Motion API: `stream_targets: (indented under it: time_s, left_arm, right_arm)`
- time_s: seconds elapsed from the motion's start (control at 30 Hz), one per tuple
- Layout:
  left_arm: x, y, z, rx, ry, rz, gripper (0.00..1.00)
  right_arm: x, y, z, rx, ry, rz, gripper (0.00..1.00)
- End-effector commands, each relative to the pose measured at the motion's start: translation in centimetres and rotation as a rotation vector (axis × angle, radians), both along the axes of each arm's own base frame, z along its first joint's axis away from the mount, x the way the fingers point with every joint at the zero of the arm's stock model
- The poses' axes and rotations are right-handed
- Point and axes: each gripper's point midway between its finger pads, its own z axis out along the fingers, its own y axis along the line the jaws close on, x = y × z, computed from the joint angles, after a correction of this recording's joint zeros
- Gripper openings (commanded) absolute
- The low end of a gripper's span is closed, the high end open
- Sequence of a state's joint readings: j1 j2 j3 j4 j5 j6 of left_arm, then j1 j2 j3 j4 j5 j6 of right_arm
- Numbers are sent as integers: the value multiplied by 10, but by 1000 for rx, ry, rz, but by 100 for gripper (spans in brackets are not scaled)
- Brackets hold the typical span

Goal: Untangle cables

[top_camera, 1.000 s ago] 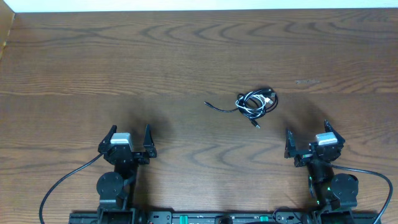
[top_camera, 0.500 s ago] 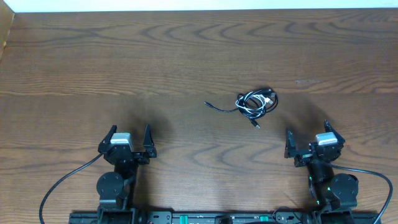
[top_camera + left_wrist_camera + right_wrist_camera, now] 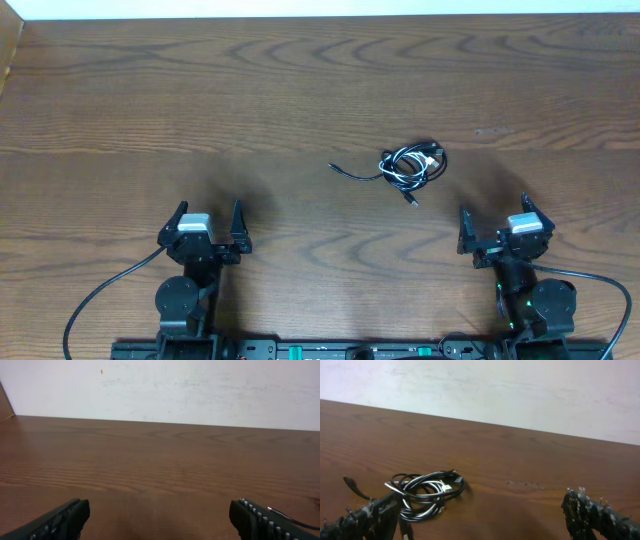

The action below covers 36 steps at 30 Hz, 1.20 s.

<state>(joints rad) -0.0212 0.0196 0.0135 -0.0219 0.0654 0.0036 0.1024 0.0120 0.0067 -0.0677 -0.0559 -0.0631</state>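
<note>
The cables (image 3: pixel 412 165) lie as one small tangled coil of black cords and a white cord on the wooden table, right of centre. A black tail with a plug end (image 3: pixel 335 167) trails to the left and a short plug end points down towards the front. The coil also shows in the right wrist view (image 3: pixel 424 494), ahead and left of my right gripper (image 3: pixel 480 515). My right gripper (image 3: pixel 495 228) is open and empty, near the front edge. My left gripper (image 3: pixel 208 218) is open and empty at the front left, far from the coil; it shows in the left wrist view (image 3: pixel 159 519).
The wooden table (image 3: pixel 250 100) runs back to a white wall (image 3: pixel 520 390). Thick black arm cables (image 3: pixel 100 295) curve along the front edge by both arm bases. A thin black cord end shows at the right edge of the left wrist view (image 3: pixel 295 519).
</note>
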Motion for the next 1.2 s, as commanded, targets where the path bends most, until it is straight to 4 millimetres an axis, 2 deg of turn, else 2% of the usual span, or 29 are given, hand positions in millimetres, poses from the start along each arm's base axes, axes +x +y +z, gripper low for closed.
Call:
stream_targets:
  time_s: [0.0, 0.77, 0.93, 1.17]
  left_arm:
    - [-1, -1, -16, -2, 58, -9, 94]
    - [-1, -3, -14, -4, 47, -19, 94]
    - [-1, -9, -13, -80, 51, -44, 94]
    - [-5, -9, -8, -83, 79, -42, 94]
  right_arm:
    - [0, 3, -1, -13, 2, 14, 99]
    - [0, 3, -1, -13, 2, 14, 99]
    - [0, 3, -1, -12, 2, 14, 99]
    - [0, -2, -1, 32, 10, -16, 99]
